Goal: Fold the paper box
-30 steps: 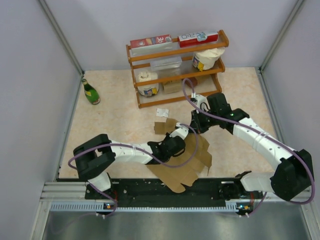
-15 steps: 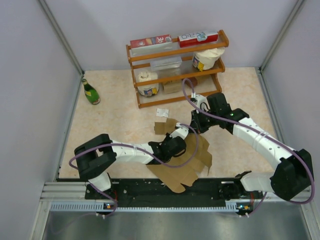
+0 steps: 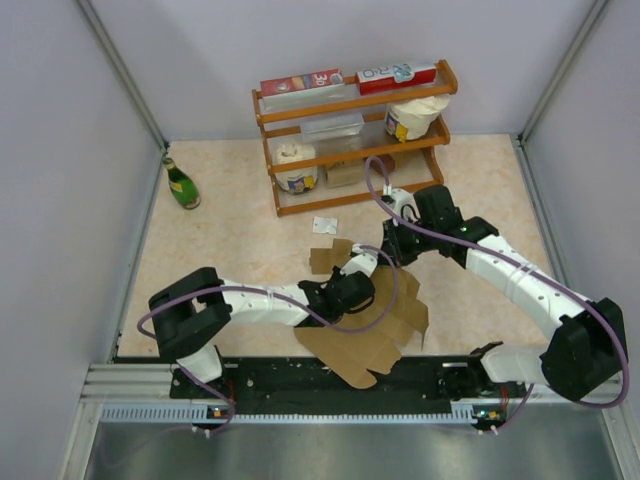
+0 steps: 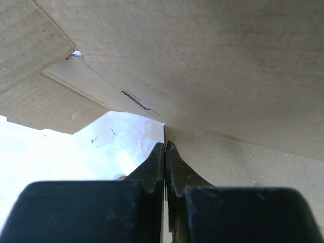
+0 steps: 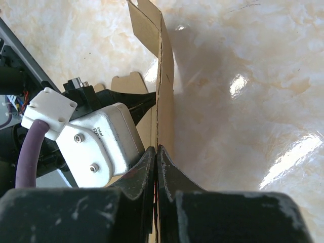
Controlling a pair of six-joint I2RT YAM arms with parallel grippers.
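One plain brown die-cut cardboard paper box (image 3: pixel 350 345), still unfolded, lies near the front edge of the beige marbled table (image 3: pixel 230 250), its far panel raised upright. It looks light and stiff, likely bending only at its scores, so panel edges seem best to pinch. The left gripper (image 4: pixel 165 147) and right gripper (image 5: pixel 156 149) are both clamped on that thin panel. Versus a second earlier, its right flaps sit slightly further right.

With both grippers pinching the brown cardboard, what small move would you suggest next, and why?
Probably the right gripper should tip its pinched flap over along the crease while the left gripper holds firm: both are shut on the paper box, which lies mostly unfolded.
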